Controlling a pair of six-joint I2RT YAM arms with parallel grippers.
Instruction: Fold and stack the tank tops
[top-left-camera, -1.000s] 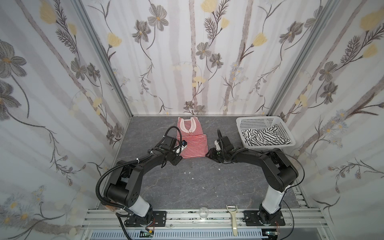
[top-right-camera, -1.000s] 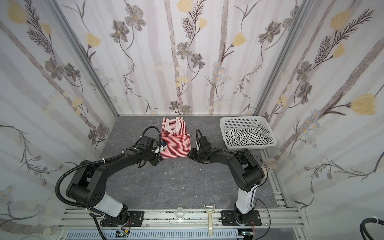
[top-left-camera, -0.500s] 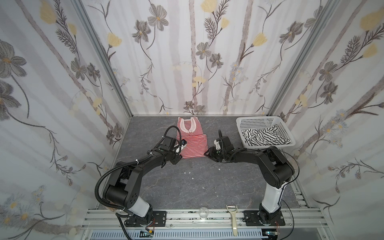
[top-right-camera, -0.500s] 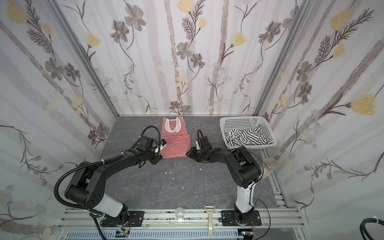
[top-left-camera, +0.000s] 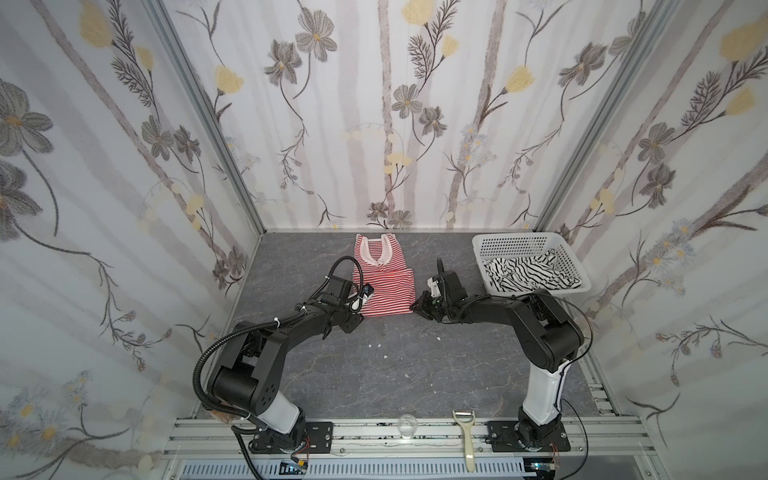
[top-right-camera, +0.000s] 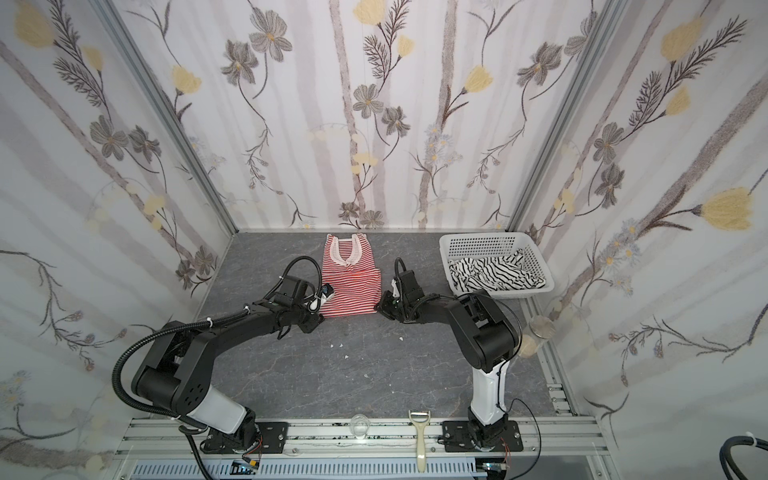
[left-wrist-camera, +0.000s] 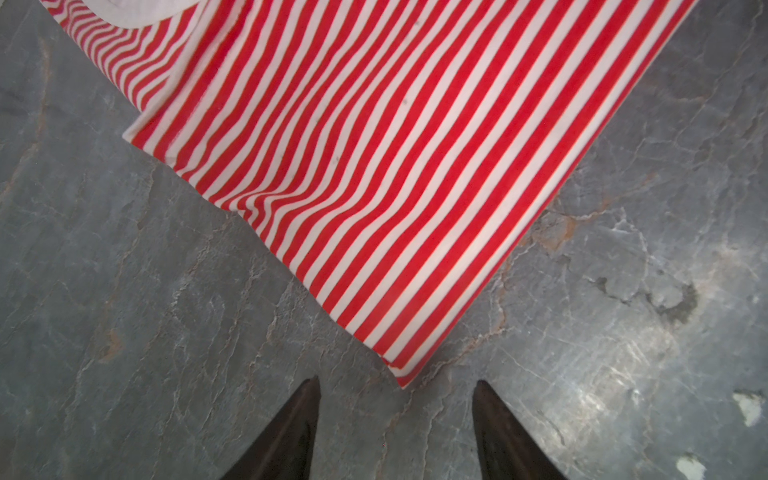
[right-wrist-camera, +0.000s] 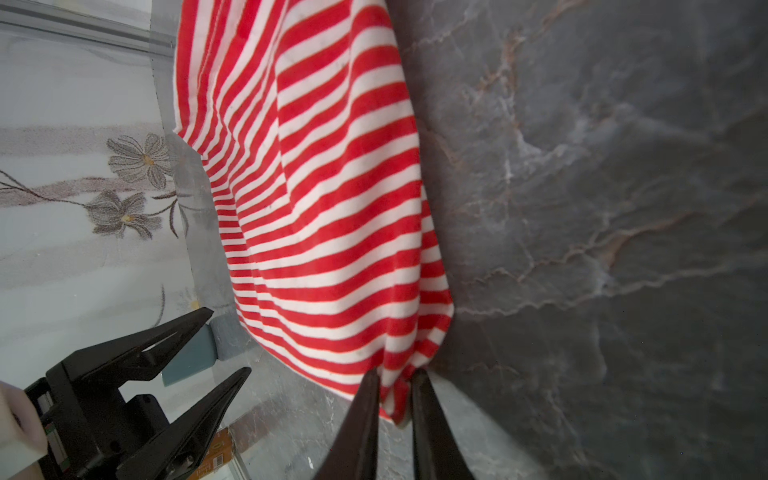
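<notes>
The red-and-white striped tank top (top-left-camera: 384, 282) (top-right-camera: 352, 287) lies flat on the grey table, its pale neckline toward the back wall. My right gripper (right-wrist-camera: 396, 380) (top-left-camera: 417, 308) is shut on the top's near right hem corner, the cloth bunched between its jaws. At the near left hem corner my left gripper (left-wrist-camera: 397, 384) (top-left-camera: 356, 321) stands open, just short of the corner (left-wrist-camera: 402, 380) with nothing between its fingers. The white tank top with black stripes (top-left-camera: 528, 272) (top-right-camera: 492, 272) lies crumpled in the basket.
The white perforated basket (top-left-camera: 517, 243) (top-right-camera: 482, 242) stands at the back right of the table. A peeler (top-left-camera: 466, 440) and a small clear cup (top-left-camera: 407, 427) lie on the front rail. Small white scraps (top-left-camera: 378, 345) dot the table in front of the top.
My right gripper has closed on the hem corner of the red-striped top. The left gripper has stayed open in the same place.
</notes>
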